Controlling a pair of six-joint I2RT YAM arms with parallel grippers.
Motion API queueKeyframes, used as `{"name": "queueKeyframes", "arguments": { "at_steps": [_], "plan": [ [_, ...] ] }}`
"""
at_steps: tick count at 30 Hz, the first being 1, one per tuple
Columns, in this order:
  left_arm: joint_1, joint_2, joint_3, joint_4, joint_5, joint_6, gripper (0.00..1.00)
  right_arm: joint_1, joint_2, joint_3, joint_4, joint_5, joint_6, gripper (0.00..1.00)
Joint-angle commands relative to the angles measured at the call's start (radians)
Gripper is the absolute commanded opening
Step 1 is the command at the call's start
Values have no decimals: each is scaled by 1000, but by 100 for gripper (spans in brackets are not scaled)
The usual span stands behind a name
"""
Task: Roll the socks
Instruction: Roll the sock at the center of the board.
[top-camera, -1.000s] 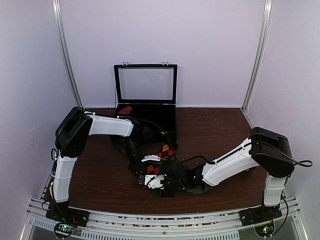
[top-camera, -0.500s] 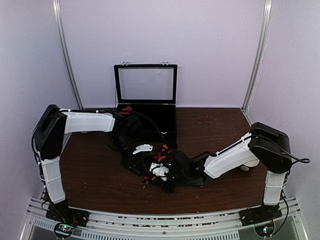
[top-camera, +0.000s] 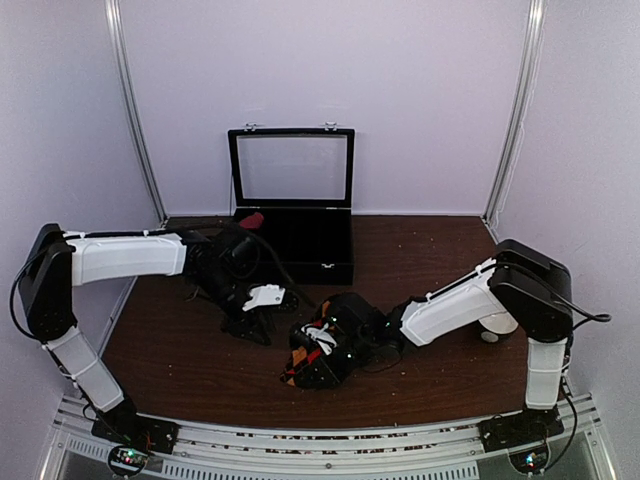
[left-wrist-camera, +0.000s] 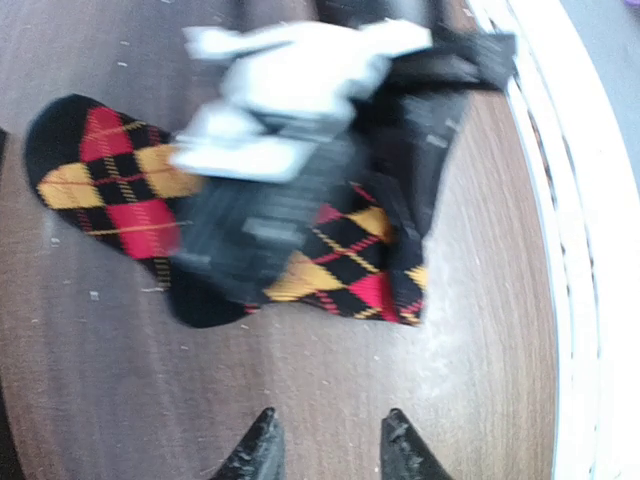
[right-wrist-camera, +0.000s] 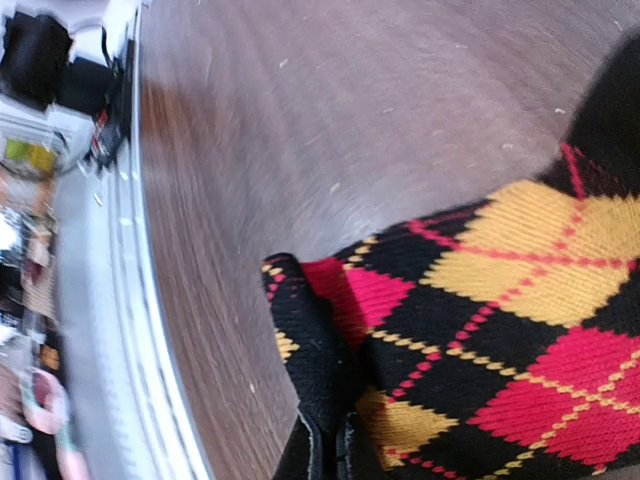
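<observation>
One black sock (left-wrist-camera: 110, 170) with red and orange argyle diamonds lies flat on the brown table (top-camera: 180, 350); in the top view this sock (top-camera: 297, 352) shows near the front middle. My right gripper (right-wrist-camera: 328, 450) is shut on a folded edge of the sock (right-wrist-camera: 500, 300). From above, that right gripper (top-camera: 312, 370) sits right on the cloth. The left wrist view shows it as a blurred white and black body (left-wrist-camera: 280, 110) over the sock's middle. My left gripper (left-wrist-camera: 330, 445) is open over bare wood, a short way off the sock. In the top view the left gripper (top-camera: 256, 328) is left of the sock.
An open black box (top-camera: 292, 235) with a clear lid stands at the back middle, with a red thing (top-camera: 250, 218) at its left corner. A metal rail (top-camera: 320, 440) runs along the table's near edge. A small white round object (top-camera: 490, 336) lies by the right arm.
My left gripper has let go of the sock, opened, and drawn back to the left. My right gripper has shut on the sock's edge and shifted a little toward the left.
</observation>
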Motion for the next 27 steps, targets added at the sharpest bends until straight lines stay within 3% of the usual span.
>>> {"name": "queueKeyframes", "arguments": {
  "at_steps": [1, 11, 15, 21, 27],
  "plan": [
    [-4, -23, -41, 20, 12, 76, 33, -63, 97, 6, -63, -83, 205, 0],
    [-156, -12, -70, 81, -68, 134, 30, -133, 170, -1, -64, -115, 306, 0],
    [-208, 86, -17, 65, -146, 129, 20, -137, 178, -16, -56, -99, 320, 0],
    [-245, 124, -9, 107, -198, 84, 28, -137, 177, -5, -51, -99, 343, 0],
    [-281, 158, 1, 138, -282, 74, 26, -142, 179, 4, -29, -131, 389, 0]
  ]
}}
